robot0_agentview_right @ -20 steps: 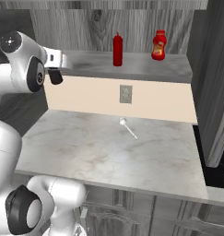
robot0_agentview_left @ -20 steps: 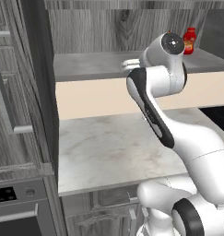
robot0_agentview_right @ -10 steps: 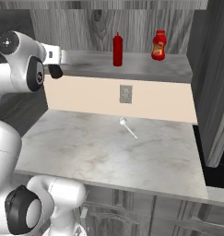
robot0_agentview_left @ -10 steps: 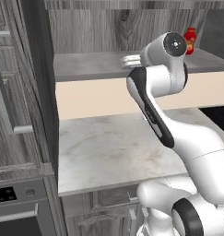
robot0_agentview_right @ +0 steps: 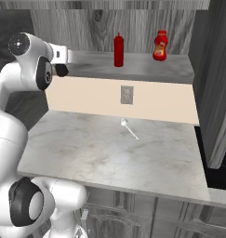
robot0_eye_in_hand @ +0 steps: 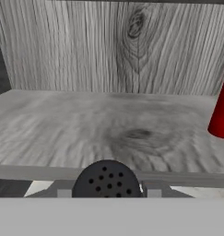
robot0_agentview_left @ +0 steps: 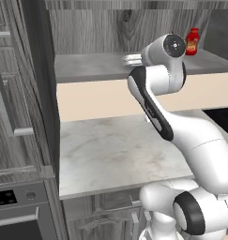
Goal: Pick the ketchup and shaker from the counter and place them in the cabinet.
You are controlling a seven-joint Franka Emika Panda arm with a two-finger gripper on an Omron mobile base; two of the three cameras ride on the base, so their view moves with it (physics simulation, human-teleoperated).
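On cabinet shelf [robot0_agentview_right: 147, 69], upper centre: ketchup [robot0_agentview_right: 118, 50], second bottle [robot0_agentview_right: 160, 45] to its right. Below, mid-frame on tabletop [robot0_agentview_right: 105, 153]: spoon [robot0_agentview_right: 129, 128]. Shaker [robot0_eye_in_hand: 108, 179] bottom centre in hand view, before shelf edge.

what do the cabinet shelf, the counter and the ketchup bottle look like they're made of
Cabinet shelf: likely matte grey wood, grain and a knot show. Counter: looks like polished pale marble with faint veins. Ketchup bottle: probably smooth dark-red plastic, plain.

A kitchen: marble counter [robot0_agentview_right: 109, 153], grey wood-grain cabinet [robot0_agentview_right: 133, 69], oven [robot0_agentview_left: 17, 215] below.
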